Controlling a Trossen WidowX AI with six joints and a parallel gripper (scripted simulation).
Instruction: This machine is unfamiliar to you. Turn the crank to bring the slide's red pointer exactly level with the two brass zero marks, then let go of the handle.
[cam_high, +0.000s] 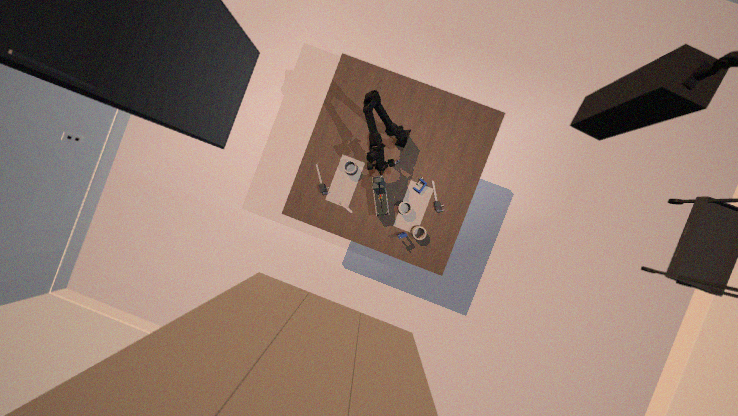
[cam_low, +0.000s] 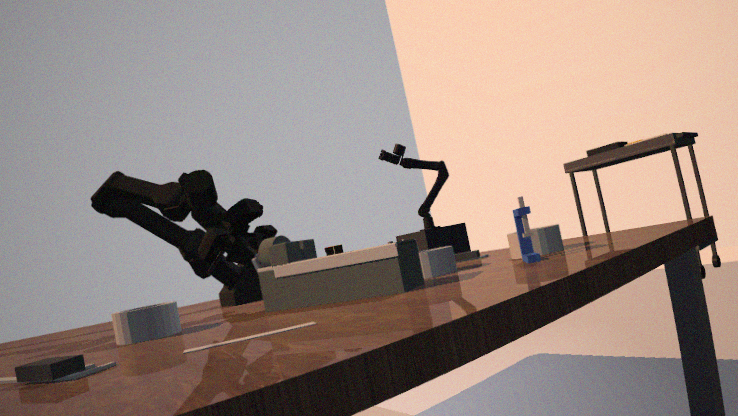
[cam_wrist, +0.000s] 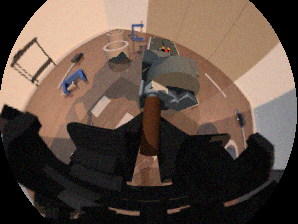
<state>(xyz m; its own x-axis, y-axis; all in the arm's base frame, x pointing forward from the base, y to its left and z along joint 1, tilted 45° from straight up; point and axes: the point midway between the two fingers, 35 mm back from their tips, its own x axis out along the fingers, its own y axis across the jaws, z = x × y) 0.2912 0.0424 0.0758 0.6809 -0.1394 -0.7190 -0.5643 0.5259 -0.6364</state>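
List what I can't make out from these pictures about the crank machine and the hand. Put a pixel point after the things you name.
- Red pointer (cam_high: 380, 196) (cam_wrist: 166, 50) against the brass zero marks: too small in the top and wrist views to judge level.
- Crank's far linkage: wrist view, partly behind the round grey part (cam_wrist: 175, 74).
- Handle (cam_wrist: 152, 125) in the hand (cam_wrist: 149, 115): top view, covered by the arm (cam_high: 375, 135).
- Pointer, exterior view: not distinguishable above the machine's side wall (cam_low: 330, 289).
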